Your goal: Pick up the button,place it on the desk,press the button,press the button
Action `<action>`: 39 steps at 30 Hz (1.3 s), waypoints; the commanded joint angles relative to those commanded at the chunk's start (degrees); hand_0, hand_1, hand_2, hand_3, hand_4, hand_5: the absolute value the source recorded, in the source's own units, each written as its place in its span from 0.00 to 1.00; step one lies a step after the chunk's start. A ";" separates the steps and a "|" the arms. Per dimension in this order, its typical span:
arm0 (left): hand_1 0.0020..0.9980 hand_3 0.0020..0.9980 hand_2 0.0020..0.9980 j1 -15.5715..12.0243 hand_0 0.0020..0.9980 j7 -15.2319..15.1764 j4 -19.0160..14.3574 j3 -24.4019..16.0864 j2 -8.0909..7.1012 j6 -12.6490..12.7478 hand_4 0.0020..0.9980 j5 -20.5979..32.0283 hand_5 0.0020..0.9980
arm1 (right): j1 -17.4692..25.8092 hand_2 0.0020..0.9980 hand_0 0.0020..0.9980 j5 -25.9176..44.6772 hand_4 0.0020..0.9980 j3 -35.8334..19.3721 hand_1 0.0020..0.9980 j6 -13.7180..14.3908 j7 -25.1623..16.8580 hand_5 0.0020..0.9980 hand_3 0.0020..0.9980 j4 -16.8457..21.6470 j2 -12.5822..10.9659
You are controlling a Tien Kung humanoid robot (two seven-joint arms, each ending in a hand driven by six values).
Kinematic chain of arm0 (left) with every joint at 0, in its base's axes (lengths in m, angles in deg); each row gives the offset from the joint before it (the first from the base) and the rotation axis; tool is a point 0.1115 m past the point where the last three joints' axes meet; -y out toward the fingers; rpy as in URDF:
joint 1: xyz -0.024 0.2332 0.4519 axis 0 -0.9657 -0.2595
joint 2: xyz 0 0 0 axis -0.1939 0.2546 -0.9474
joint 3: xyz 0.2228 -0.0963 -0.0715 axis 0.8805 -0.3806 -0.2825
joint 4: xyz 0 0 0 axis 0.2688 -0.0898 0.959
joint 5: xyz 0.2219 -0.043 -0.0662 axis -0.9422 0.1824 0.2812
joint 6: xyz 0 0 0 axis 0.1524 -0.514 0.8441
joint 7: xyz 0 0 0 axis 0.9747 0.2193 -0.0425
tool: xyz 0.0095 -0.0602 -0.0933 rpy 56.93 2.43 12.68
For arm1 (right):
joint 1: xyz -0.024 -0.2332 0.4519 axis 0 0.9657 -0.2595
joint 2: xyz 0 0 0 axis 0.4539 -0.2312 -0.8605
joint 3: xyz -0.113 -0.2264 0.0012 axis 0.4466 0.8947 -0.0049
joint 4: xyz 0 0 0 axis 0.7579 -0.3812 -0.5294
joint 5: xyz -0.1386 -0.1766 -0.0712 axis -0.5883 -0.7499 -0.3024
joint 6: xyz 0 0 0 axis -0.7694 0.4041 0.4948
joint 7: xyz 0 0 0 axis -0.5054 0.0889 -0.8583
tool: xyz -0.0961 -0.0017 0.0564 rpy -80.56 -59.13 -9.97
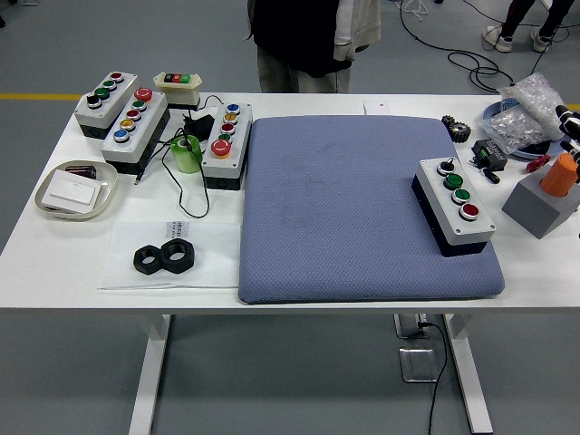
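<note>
A white-topped button box (456,204) with a black base lies on the right part of the blue-grey mat (344,208). It carries a black selector knob, two green buttons and a red button in a row. At the picture's right edge a small black-and-white jointed part shows, which may be my right hand (571,127). It is above the table's right end and well apart from the box. My left arm is not in view.
Three more button boxes (136,124) and a small red-green switch box (177,86) stand at the back left with a green cup (188,154). Also on the table are a bowl (54,201), black nuts (165,256), and a grey block with an orange cone (544,201). A person (304,41) stands at the far side.
</note>
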 joint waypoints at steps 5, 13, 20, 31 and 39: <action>0.77 0.76 0.85 -0.18 0.74 0.11 -0.01 -0.22 0.02 -0.02 0.52 -0.33 1.00 | 0.14 0.95 0.99 -1.09 0.75 0.26 0.88 0.24 0.12 0.17 0.95 0.14 -0.01; 0.77 0.76 0.85 -0.49 0.74 0.11 -0.02 -0.34 -0.03 -0.06 0.52 -0.53 1.00 | 0.45 0.95 1.00 -11.15 0.76 1.95 0.89 2.17 3.29 0.16 0.96 3.46 -0.42; 0.77 0.76 0.85 -0.33 0.74 -0.05 -0.07 0.04 -0.20 -0.06 0.52 -0.02 1.00 | 0.63 0.97 1.00 -27.09 0.87 6.43 0.91 5.50 14.72 0.14 1.00 9.49 -0.99; 0.77 0.76 0.85 0.03 0.74 -0.35 -0.10 0.63 -0.33 -0.02 0.52 0.82 1.00 | 0.89 0.99 1.00 -53.90 0.91 12.91 0.91 5.73 27.51 0.18 1.00 15.35 0.18; 0.77 0.76 0.85 0.16 0.74 -0.33 -0.11 0.66 -0.40 -0.01 0.52 0.93 1.00 | 1.38 1.00 1.00 -62.48 0.92 14.17 0.92 5.71 30.43 0.20 1.00 14.02 3.43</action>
